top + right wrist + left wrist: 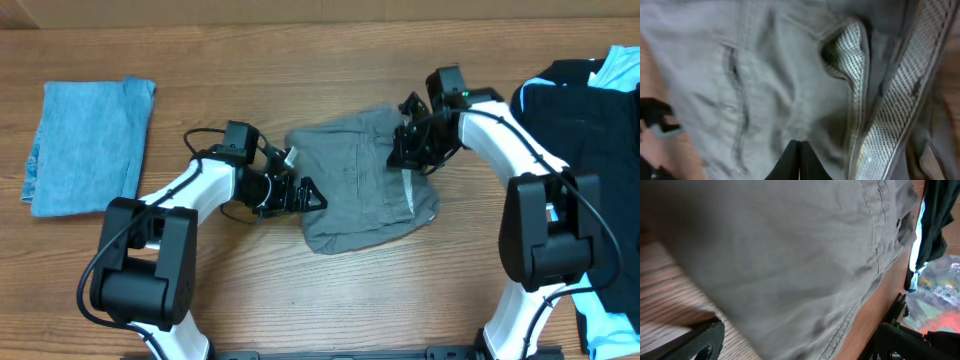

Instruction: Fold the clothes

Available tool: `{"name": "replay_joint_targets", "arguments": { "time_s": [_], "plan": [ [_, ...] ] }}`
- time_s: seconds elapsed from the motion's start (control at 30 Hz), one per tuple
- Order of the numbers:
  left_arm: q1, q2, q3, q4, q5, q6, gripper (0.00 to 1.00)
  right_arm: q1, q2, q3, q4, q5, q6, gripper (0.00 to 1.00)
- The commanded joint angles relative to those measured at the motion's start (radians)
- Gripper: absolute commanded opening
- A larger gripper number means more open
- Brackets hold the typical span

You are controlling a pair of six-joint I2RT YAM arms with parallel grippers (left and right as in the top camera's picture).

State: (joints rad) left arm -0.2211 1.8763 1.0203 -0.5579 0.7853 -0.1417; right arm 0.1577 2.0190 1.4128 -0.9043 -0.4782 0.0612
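Overhead: grey garment [355, 195], bare table [300, 60] around its edges; left gripper [308, 193] spread at left edge, right gripper [402, 155] pressed together at right; black clothes [565, 110] beyond.

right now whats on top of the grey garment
The right fingers, shut, sit over the upper right of the grey garment, and the open left gripper over its left edge. Anything beneath the cloth is covered.
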Motion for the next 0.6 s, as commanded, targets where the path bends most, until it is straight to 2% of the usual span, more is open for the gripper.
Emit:
{"name": "replay_joint_targets", "arguments": {
  "time_s": [0.0, 0.17, 0.33, 0.57],
  "plan": [
    [-0.031, 0.027, -0.037, -0.008, -0.131, -0.044, 1.0, 0.0, -0.01, -0.109, 0.077, 0.01, -0.017, 0.04],
    [-0.051, 0.027, -0.037, -0.032, -0.204, -0.065, 1.0, 0.0, -0.01, -0.245, 0.203, 0.006, -0.017, 0.04],
    [-0.057, 0.027, -0.037, -0.024, -0.246, -0.112, 1.0, 0.0, -0.01, -0.275, 0.219, 0.005, -0.017, 0.04],
    [-0.116, 0.1, -0.038, 0.042, -0.318, -0.267, 0.99, 0.0, -0.01, -0.275, 0.219, -0.039, -0.017, 0.04]
  ]
}}
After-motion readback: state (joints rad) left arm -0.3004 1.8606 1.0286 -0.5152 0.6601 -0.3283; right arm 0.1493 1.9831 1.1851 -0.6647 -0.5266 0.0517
